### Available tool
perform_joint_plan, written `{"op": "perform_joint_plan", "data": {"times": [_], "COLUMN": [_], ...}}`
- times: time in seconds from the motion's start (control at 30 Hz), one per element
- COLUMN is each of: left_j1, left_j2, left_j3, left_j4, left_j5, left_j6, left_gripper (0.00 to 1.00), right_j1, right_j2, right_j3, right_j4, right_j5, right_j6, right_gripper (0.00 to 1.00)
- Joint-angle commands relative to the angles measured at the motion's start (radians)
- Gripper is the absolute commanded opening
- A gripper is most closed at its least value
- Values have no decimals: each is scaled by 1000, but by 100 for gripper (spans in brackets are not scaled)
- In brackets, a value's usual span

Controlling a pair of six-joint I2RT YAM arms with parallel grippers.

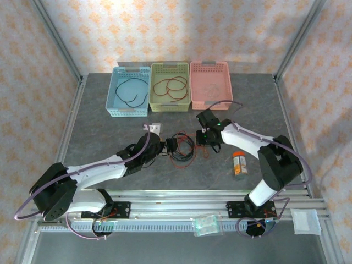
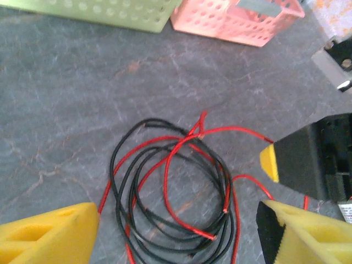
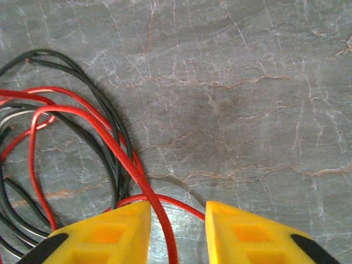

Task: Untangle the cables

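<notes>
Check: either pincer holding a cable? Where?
Neither grips yet. A red cable runs through the open right pincer; left pincer straddles the tangle, open.

Pale wallpaper printed with a repeating orange floral motif closes the space at the back and along both sides, and soft, bright patches of light fall across its upper part. Silver metal posts rise from the rear corners of the table and lean outward towards the top of the overhead view. The table top is dark grey with a marbled, stone-like look, crossed by thin pale veins and a few rusty streaks that show plainly in the close views. Along its near edge run bright aluminium rails, and metal strips border its left and right sides
</notes>
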Motion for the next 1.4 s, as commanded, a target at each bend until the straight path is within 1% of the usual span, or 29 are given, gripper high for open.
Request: {"op": "perform_joint_plan", "data": {"times": [0.0, 0.23, 0.27, 0.3, 0.43, 0.53, 0.73, 0.87, 1.0, 1.13, 1.37], "left_j1": [-6, -14, -14, -14, -14, -14, -15, -15, -14, -14, -14], "left_j2": [-8, 77, 86, 94, 135, 174, 251, 293, 334, 378, 432], "left_j3": [-28, -33, -31, -30, -5, 21, 73, 96, 113, 140, 153], "left_j4": [53, 70, 71, 73, 65, 49, 45, 57, 88, 105, 148], "left_j5": [-43, -29, -33, -37, -52, -55, -52, -44, -14, 20, 70], "left_j6": [-60, -73, -75, -75, -65, -55, -67, -75, -69, -60, -61], "left_gripper": [78, 78, 88, 89, 89, 90, 90, 83, 78, 76, 74], "right_j1": [-6, -6, -6, -6, -6, -6, -6, -5, -6, -6, -6], "right_j2": [2, -43, -49, -55, -76, -103, -169, -215, -265, -315, -398], "right_j3": [38, 16, 11, 7, -3, -9, -20, -19, -12, 8, 51], "right_j4": [-33, -10, -10, -8, -5, 2, 10, 9, -1, -31, -100], "right_j5": [5, -7, -8, -7, -11, -29, -53, -65, -62, -43, 36], "right_j6": [-9, -36, -41, -43, -48, -71, -101, -109, -113, -119, -133], "right_gripper": [26, 14, 12, 10, 6, 0, 0, 0, 0, 0, 0]}}
